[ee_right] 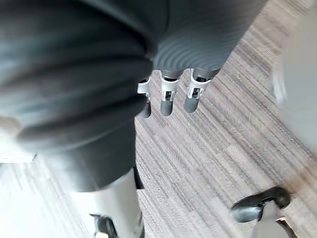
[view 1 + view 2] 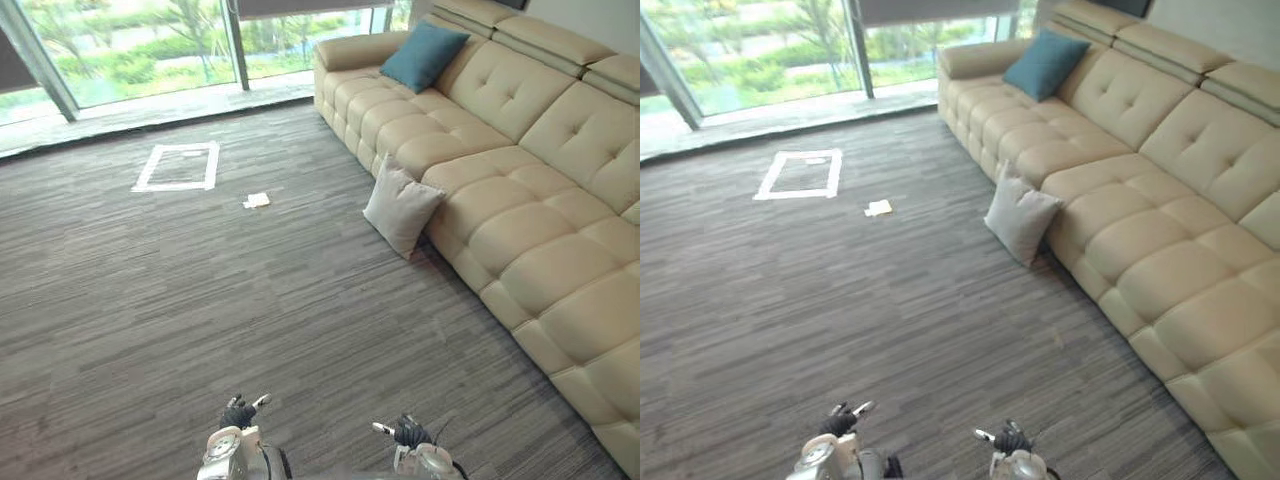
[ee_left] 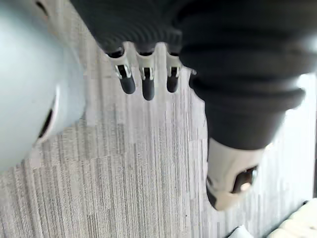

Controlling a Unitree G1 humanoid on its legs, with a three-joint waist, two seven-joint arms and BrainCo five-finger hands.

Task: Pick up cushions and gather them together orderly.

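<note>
Both eye views: seeing a teal cushion (image 2: 422, 55) tilting corner-up on the sofa's (image 2: 520, 200) far end, a pale cushion (image 2: 400, 207) standing on carpet (image 2: 200, 300), leaning against the sofa front; sofa's near end being cut off. Left wrist: left hand (image 3: 147, 84) dangling straight-fingered, empty. Right wrist: right hand (image 1: 167, 101) likewise.

A teal cushion (image 2: 424, 55) sits on the beige sofa (image 2: 520, 190), at its far end near the armrest, leaning tilted against the backrest. A pale grey-white cushion (image 2: 402, 206), square and plump, stands on edge on the carpet (image 2: 250, 300), propped against the sofa's front about midway along it, well apart from the teal one.
</note>
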